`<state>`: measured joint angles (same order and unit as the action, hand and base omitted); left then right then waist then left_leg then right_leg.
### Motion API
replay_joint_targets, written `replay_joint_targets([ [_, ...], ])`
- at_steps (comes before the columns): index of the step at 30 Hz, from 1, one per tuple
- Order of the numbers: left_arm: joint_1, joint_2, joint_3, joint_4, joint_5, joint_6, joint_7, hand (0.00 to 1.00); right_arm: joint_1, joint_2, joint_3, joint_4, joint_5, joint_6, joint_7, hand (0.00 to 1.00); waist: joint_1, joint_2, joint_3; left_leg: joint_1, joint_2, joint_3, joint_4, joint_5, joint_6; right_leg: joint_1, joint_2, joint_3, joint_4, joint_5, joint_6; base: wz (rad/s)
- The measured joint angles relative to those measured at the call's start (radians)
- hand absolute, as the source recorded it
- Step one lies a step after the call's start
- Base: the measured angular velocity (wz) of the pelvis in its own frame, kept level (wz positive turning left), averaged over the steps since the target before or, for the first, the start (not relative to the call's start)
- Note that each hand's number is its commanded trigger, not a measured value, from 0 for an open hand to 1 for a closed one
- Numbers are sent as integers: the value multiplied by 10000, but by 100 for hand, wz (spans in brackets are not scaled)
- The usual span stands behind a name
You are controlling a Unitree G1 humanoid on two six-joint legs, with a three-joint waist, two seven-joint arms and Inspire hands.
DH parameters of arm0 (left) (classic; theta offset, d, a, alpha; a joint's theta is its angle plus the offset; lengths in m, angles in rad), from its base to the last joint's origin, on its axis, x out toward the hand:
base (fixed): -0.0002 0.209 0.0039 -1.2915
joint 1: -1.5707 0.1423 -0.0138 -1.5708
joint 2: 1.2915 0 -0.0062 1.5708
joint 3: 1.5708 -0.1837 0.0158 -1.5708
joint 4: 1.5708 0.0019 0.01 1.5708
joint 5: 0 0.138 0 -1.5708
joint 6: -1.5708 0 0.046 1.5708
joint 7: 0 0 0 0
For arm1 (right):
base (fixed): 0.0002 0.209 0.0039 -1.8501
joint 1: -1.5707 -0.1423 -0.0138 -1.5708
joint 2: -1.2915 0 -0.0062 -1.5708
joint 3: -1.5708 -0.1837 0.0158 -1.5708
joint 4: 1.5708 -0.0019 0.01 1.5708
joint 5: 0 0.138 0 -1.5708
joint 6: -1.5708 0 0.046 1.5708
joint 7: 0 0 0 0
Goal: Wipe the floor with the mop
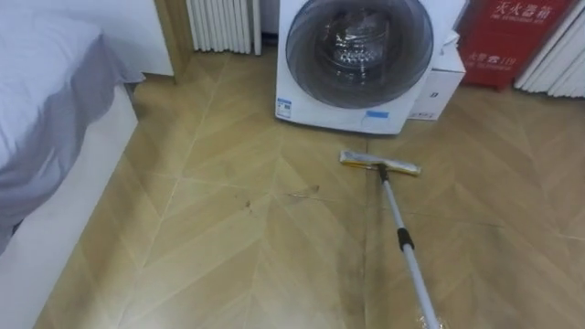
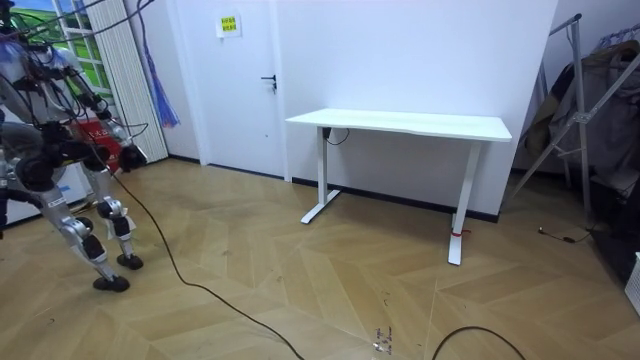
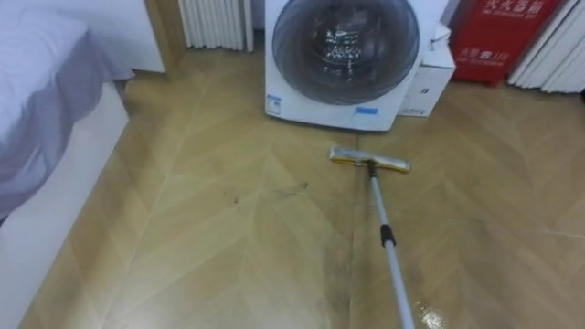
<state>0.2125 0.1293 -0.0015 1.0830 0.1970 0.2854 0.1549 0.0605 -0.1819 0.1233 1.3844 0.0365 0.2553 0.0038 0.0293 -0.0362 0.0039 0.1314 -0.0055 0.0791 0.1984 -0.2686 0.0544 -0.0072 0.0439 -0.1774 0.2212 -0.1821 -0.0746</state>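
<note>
Mop head (image 1: 380,164) flat before washing machine (image 1: 361,55)

mop head (image 1: 380,164) on floor (image 1: 228,228), just before washing machine (image 1: 356,55) | bed (image 1: 41,100) at left

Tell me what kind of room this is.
Probably a home, part bedroom, part laundry corner: a bed with grey bedding, a front-loading washing machine on the wooden floor with a mop before it, and a white desk by the wall.

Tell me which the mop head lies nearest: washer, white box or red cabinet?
The washing machine, with the round glass door; the mop head lies just before it.
</note>
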Motion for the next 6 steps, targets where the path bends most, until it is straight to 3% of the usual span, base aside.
replay_joint_targets([
  [6,-116,-13,268,114,129,155,-126,0,-22,155,-279,-74,35,270,37,100,-28,111,57,385,-5,9,-18,0,0,408,9,93,18,-20,33,-1],
])
